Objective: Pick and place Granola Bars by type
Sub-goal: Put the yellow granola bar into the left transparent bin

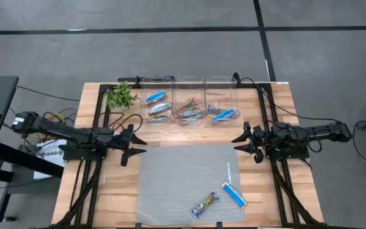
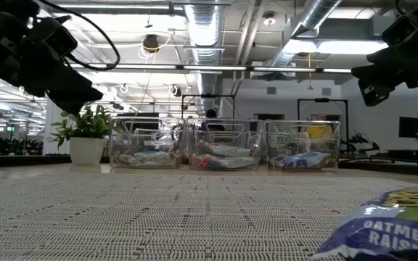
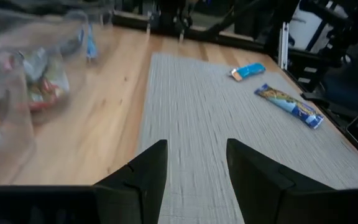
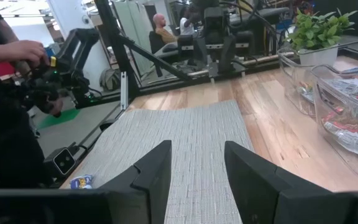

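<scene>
While most of the granola bars already lie sorted in the three clear bins (image 1: 189, 95) at the far edge of the table, two remain on the grey mat (image 1: 170, 184) near its front right corner. One is a bright blue bar (image 1: 233, 194), its long axis running diagonally from far-left to near-right. Just to its left lies a blue-silver-yellow bar (image 1: 204, 204), slanted the opposite way, close to the blue one but not touching it. A thin pale strip (image 1: 228, 172) lies on the mat a little farther in.

Both bars sit nearer the right gripper (image 1: 246, 142), which hangs above the mat's far right corner with its fingers parted and nothing between them; the bars lie toward the table's near edge from it. The left gripper (image 1: 136, 144) is moving at the mat's far left corner, also parted and empty, well away from the bars. By my reckoning the right arm is the one to reach, and it would need to turn its wrist to close across either bar's narrow width.

A green plant sprig (image 1: 121, 96) stands left of the bins.
</scene>
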Tool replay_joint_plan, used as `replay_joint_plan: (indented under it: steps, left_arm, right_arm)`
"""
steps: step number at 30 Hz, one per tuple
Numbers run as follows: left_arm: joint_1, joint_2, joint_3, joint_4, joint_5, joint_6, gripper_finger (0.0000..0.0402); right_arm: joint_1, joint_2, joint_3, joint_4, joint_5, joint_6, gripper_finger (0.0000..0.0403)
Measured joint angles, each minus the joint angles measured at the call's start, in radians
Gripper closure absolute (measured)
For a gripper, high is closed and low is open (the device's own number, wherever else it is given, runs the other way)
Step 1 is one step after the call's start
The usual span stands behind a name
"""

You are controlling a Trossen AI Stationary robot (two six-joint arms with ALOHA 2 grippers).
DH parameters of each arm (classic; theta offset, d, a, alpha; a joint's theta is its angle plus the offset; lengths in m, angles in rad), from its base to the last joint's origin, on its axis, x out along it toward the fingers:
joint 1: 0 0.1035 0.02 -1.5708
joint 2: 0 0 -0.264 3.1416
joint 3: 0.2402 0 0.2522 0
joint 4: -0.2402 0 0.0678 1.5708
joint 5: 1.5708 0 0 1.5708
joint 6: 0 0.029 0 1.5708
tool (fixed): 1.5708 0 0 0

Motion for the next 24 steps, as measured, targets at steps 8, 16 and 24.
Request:
replay_joint_plan:
  steps: [8,16,24]
  left_arm:
    - [0.026,-0.206,-0.03,-0.091,0.025,0.1,0.0244]
    - [0.066,-0.394,-0.03,-0.28,0.06,0.168,0.0244]
    - [0.066,-0.435,-0.03,-0.282,0.053,0.164,0.0244]
  right_arm:
    - [0.0,0.0,0.0,0.0,0.0,0.0,0.026]
    - [0.0,0.0,0.0,0.0,0.0,0.0,0.026]
    - [0.0,0.0,0.0,0.0,0.0,0.0,0.0261]
